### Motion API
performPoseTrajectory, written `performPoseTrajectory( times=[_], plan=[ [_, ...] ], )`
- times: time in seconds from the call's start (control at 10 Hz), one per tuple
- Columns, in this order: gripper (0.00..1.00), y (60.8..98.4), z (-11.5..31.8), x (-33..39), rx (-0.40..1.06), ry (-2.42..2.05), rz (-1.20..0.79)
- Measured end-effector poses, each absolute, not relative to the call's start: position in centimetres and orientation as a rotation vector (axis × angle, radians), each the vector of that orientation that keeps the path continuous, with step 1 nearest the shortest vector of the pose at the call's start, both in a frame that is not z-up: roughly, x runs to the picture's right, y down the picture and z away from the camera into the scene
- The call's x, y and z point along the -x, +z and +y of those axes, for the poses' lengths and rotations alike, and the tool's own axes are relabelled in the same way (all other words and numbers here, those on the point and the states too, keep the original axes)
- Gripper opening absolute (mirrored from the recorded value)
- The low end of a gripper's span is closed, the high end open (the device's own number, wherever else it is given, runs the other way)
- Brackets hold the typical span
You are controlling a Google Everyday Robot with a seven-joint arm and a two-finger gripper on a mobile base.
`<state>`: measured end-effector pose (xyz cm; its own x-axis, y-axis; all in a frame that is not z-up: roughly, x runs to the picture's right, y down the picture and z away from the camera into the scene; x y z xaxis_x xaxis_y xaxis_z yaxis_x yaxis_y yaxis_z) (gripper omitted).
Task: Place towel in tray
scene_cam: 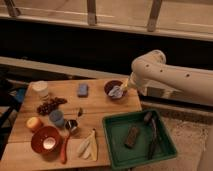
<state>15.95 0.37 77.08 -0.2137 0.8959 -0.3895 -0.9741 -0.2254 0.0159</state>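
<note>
A pale blue-white towel (116,91) lies bunched in a dark brown bowl (108,87) at the back right of the wooden table (100,107). The green tray (118,146) stands at the table's front right corner. My gripper (123,89) hangs from the white arm (170,75) that reaches in from the right. It shows at the bowl's right rim and the towel. Whether it touches the towel or hovers above it I cannot tell.
The tray holds a brown block (132,136) and dark utensils (151,135). On the table are a blue sponge (83,89), a white cup (40,89), dark grapes (50,106), an orange (33,123), a blue cup (56,117), a red bowl (46,140) and banana pieces (87,146).
</note>
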Motion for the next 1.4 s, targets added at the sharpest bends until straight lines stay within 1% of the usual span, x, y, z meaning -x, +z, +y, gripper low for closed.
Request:
performPoseTrajectory(
  times=[0.2, 0.4, 0.5, 0.9, 1.0, 1.3, 1.4],
  plan=[
    [0.78, 78.1, -1.9, -13.7, 0.394, 1.765, 0.213],
    [0.78, 78.9, -3.4, -10.1, 0.446, 1.736, 0.146],
    [0.78, 78.9, -3.4, -10.1, 0.449, 1.738, 0.146],
    [0.78, 78.7, -3.4, -10.4, 0.436, 1.740, 0.148],
    [0.78, 78.9, -3.7, -10.8, 0.399, 1.747, 0.159],
    [0.78, 80.7, -4.1, -9.6, 0.382, 1.757, 0.139],
    [0.78, 82.1, -4.2, -9.2, 0.383, 1.763, 0.140]
  ],
)
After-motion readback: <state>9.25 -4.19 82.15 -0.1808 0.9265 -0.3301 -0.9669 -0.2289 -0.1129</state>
